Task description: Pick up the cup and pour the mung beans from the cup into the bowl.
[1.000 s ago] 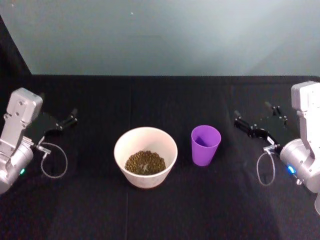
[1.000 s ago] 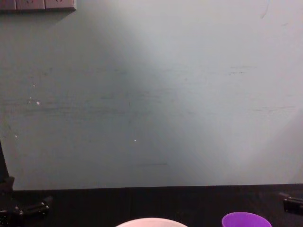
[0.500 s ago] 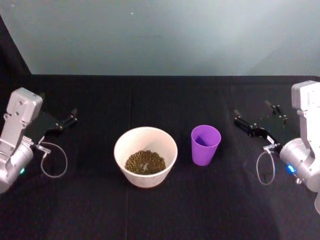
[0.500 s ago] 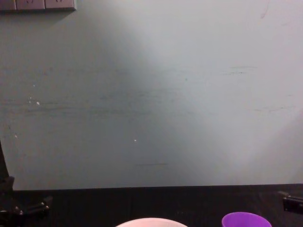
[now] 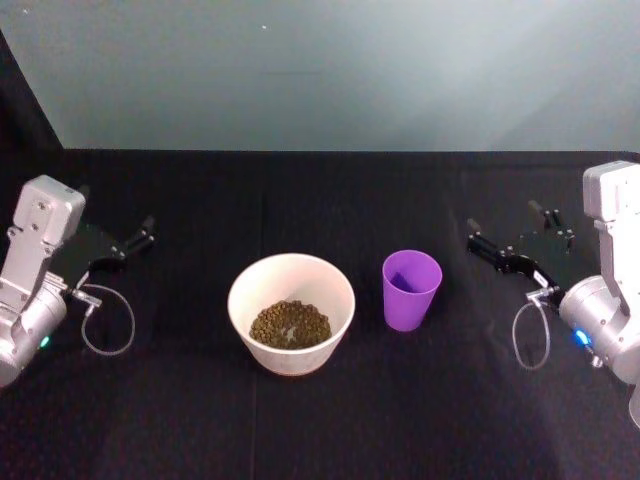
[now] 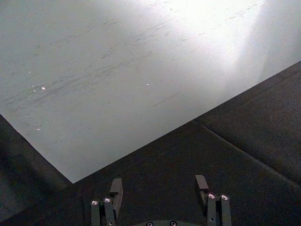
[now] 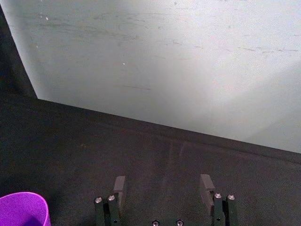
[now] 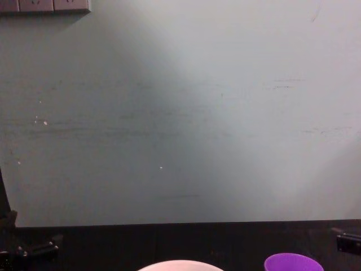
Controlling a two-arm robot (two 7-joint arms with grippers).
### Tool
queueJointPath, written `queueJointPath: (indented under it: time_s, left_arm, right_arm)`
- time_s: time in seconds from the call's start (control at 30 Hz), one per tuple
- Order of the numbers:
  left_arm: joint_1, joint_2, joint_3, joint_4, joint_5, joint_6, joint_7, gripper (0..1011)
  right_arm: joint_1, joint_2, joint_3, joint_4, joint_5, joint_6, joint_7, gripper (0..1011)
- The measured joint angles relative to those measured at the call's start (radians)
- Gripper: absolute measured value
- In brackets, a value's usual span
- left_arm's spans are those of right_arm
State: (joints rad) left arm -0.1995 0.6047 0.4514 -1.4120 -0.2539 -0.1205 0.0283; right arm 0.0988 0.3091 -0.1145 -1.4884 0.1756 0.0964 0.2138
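The purple cup [image 5: 411, 289] stands upright just right of the middle of the head view, on the black table [image 5: 320, 420]. The bowl [image 5: 291, 312] sits just to its left, close but not touching. The bowl has green mung beans [image 5: 290, 324] in its bottom.

The right gripper [image 5: 505, 243] is at the right side of the head view, away from the cup. Its fingers are spread apart and hold nothing. Nothing sits between it and the cup.

The left gripper [image 5: 140, 237] is at the left side, far from the bowl. Its fingers are spread too, with nothing in them.

A pale wall [image 5: 320, 70] stands behind the table.
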Motion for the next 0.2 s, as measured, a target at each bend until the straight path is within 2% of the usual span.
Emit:
queueJointPath:
  time_s: [0.2]
  left_arm:
    - [0.000, 0.000, 0.000, 0.000, 0.000, 0.000, 0.000, 1000]
  right_arm:
    - [0.000, 0.000, 0.000, 0.000, 0.000, -0.001, 0.000, 1000]
